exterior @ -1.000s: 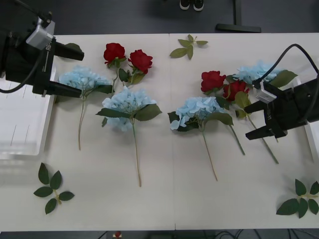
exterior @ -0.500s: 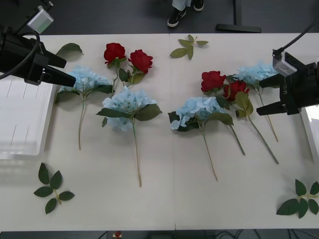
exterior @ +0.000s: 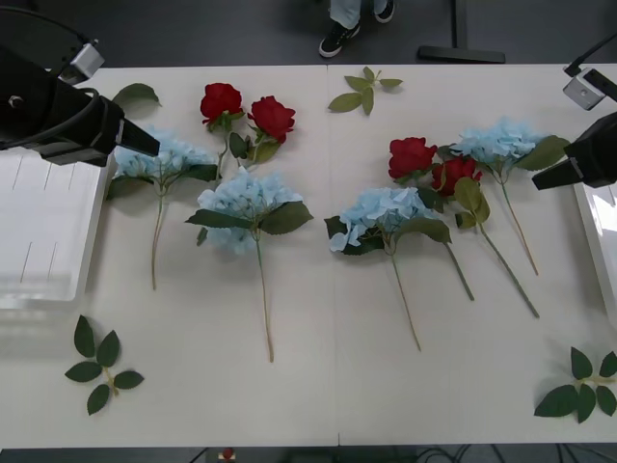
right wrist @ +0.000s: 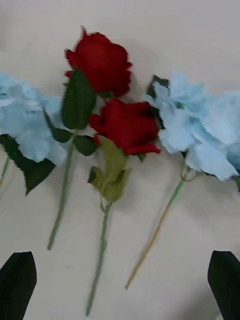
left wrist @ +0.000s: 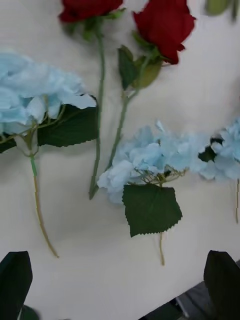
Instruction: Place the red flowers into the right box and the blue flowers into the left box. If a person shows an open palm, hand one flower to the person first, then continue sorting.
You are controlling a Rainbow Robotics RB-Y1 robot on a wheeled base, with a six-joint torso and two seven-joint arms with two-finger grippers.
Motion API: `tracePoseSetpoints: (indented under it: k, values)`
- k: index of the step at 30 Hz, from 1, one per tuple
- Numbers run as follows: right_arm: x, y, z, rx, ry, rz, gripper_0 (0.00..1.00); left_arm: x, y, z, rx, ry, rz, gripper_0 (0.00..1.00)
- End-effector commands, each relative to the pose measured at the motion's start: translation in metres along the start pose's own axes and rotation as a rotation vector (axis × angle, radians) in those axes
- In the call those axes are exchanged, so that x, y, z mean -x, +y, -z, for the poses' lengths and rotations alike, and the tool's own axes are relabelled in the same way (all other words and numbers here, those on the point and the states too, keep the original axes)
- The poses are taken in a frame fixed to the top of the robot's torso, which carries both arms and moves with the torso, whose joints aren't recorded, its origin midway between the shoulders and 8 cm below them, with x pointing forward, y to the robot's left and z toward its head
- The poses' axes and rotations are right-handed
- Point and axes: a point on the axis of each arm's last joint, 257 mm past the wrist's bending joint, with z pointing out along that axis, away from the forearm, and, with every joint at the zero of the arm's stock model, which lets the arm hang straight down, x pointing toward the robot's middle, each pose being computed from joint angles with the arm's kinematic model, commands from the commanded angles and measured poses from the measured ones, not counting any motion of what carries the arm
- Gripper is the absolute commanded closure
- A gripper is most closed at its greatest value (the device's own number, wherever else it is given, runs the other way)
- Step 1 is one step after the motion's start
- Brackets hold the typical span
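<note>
My right gripper (right wrist: 120, 285) hangs open to the right of the roses (right wrist: 122, 125): light, floppy heads, so pinch the thin stem (right wrist: 100, 260) mid-length.

Red flowers (exterior: 272, 117), blue flowers (exterior: 249, 198) flat beside left box (exterior: 48, 231)

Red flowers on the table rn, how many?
4. Two red flowers left of centre: one beside another. Two right of centre: one touching another, beside a blue flower. All lie unboxed; none looks hidden.
</note>
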Motion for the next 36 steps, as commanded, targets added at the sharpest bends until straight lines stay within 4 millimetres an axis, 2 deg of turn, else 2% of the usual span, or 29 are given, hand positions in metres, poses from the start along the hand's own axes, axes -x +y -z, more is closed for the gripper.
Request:
tracePoseSetpoints:
  k: [1,5,11,17,20,25,31,36]
  values:
    - [-0.005,-0.019,-0.002,-0.066,0.069,-0.179,0.00,0.028,0.000,0.004,0.082,-0.072,-0.046,0.00]
    - [-0.018,-0.033,-0.012,-0.140,0.116,-0.314,0.00,0.033,0.011,-0.010,0.161,-0.093,-0.021,0.00]
    - [-0.028,-0.032,-0.038,-0.194,0.142,-0.435,0.00,0.035,0.031,-0.030,0.284,-0.112,-0.047,0.00]
    - [-0.029,-0.031,-0.058,-0.191,0.120,-0.530,0.00,0.022,0.053,-0.044,0.346,-0.085,-0.033,0.00]
    - [-0.033,-0.036,-0.070,-0.201,0.109,-0.565,0.00,0.018,0.070,-0.055,0.352,-0.086,0.007,0.00]
    - [-0.045,-0.045,-0.087,-0.265,0.130,-0.521,0.00,0.010,0.096,-0.073,0.384,-0.072,0.045,0.00]
    - [-0.056,-0.050,-0.112,-0.317,0.130,-0.506,0.00,0.005,0.108,-0.076,0.423,-0.060,0.058,0.00]
    - [-0.060,-0.051,-0.126,-0.329,0.119,-0.519,0.00,-0.008,0.118,-0.092,0.440,-0.026,0.102,0.00]
